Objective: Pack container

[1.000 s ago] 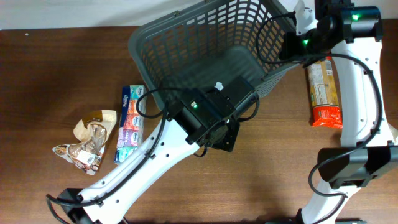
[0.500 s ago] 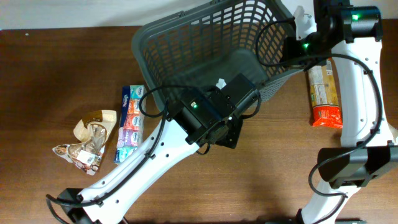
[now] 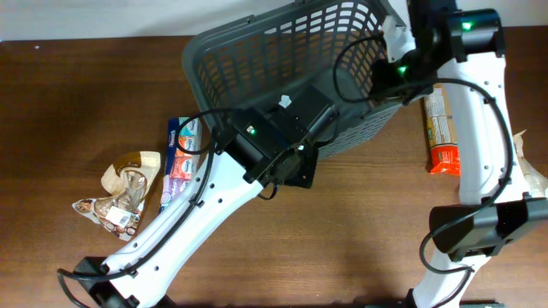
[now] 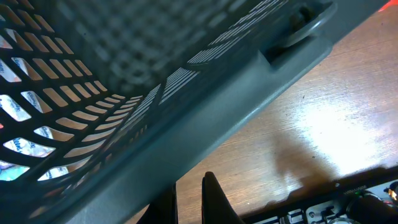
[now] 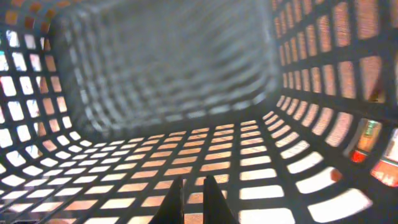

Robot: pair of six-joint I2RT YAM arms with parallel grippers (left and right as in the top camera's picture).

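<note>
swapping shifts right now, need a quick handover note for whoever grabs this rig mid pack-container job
Left gripper: jaws narrowed at the near rim of the container, not holding it.
Right gripper: jaws narrowed at the far right rim, camera looking inside; not holding it either.
Container: appears tilted at the far side of the table, nothing seen inside.
Out on the table: tissue pack and crumpled brown packet to its left, orange packet and another packet to its right.
Done: nothing packed.
Left: settle the container, load all four.
</note>
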